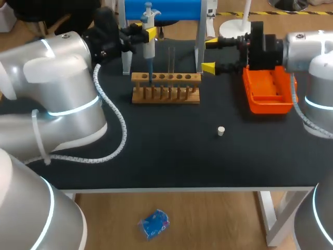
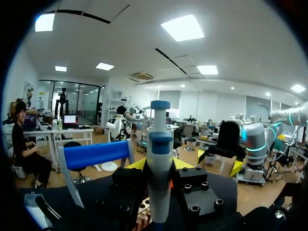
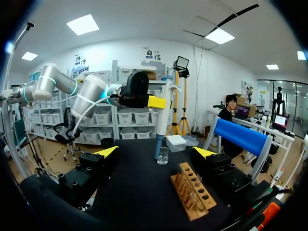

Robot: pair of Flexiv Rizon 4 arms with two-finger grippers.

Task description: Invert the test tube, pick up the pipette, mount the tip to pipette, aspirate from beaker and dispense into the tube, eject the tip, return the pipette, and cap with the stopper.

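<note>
The left end effector (image 1: 139, 34) hangs over the far left part of the black counter (image 1: 171, 156). It holds a white and blue pipette (image 1: 149, 36) standing straight up. In the left wrist view, the pipette (image 2: 160, 144) sits between the two yellow fingers, and both press on its sides.

The thin blue lower end of the pipette points down at the left part of a wooden rack (image 1: 165, 88). I cannot tell if it goes into a hole there. A clear test tube (image 1: 171, 61) stands upright in the middle of the rack.

In the right wrist view, a small glass beaker (image 3: 163, 155) stands on the counter past the far end of the rack (image 3: 194, 191). The lower end of the pipette (image 3: 164, 103) is just beside the beaker.

The right end effector (image 1: 209, 54) is just to the right of the rack. Its fingers are spread wide with nothing between them.

An orange box (image 1: 268, 94) lies on the right side of the counter, under the right arm. A small white stopper (image 1: 221, 130) sits alone on the counter, nearer than the rack and a bit to the right. A blue stand (image 1: 162, 9) is at the far edge, behind the pipette.
</note>
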